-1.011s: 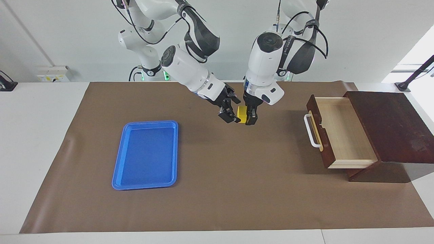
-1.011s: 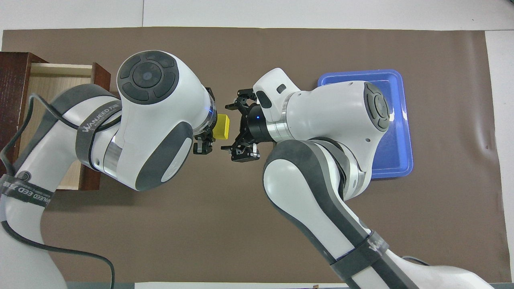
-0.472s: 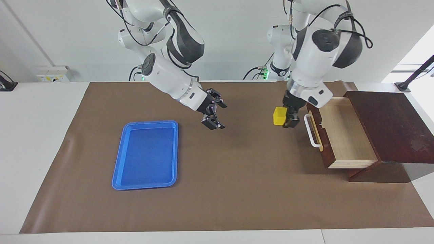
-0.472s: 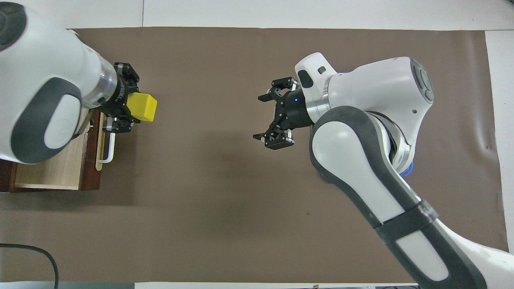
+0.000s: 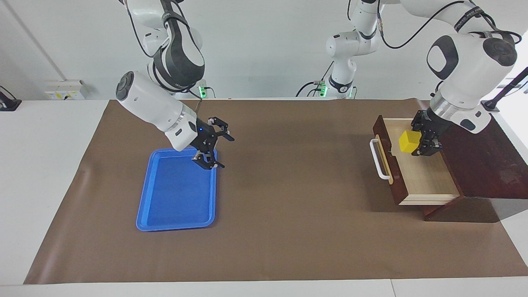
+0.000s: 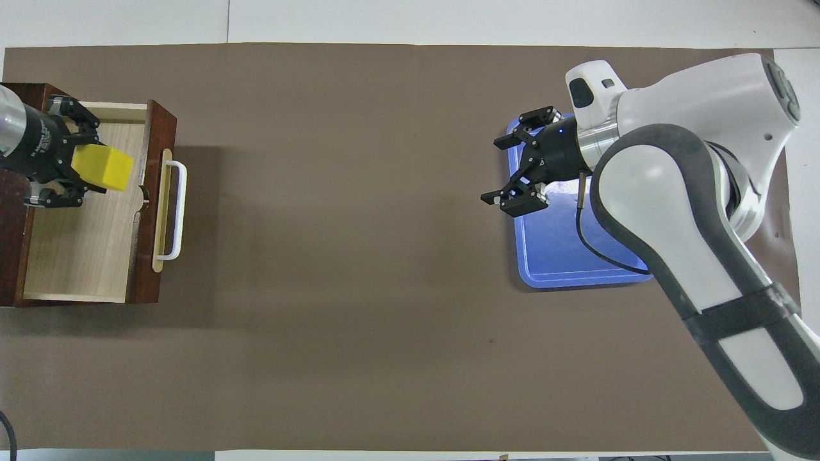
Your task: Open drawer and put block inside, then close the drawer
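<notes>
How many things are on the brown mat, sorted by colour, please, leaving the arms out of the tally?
Yellow: 1, the block, held over the open drawer.
Blue: 1, the tray.
Dark reddish-brown: 1, the drawer in its wooden box.
Total: 3

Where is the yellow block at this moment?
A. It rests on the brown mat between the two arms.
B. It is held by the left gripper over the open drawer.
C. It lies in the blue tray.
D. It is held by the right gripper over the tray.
B: the left gripper is shut on the yellow block, which hangs over the pale inside of the open drawer.
</notes>
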`<state>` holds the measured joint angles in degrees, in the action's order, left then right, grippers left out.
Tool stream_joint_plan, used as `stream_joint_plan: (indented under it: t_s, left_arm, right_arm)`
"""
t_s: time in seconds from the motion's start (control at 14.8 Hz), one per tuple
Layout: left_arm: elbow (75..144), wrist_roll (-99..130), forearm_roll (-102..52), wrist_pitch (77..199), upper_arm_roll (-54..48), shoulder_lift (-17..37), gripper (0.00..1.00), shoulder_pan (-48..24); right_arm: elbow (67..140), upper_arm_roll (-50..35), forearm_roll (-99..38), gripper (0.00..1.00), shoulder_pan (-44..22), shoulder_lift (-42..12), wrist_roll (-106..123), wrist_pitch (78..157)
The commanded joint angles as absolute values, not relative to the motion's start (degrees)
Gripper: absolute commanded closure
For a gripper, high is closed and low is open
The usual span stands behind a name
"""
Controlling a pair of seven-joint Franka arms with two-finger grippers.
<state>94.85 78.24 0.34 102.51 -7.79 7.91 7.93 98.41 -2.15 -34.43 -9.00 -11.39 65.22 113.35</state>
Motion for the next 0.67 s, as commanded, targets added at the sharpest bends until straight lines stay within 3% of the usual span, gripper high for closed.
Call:
stream_joint_plan:
  t_s: [0.0,0.61]
  left_arm:
    - [103.61,77.26,0.62,108.97,-8.35,4.57,1.00,9.57]
    - [117.50,74.27,0.62,118.04,-8.35,0.71,1.00,12.82]
  right_arm:
    - [98.35,-2.64,-27.01,0.00,-6.86,-8.10,55.49,110.66]
    - [98.00,-2.46,-12.66,0.00,-0.71,1.23,31.67,96.18]
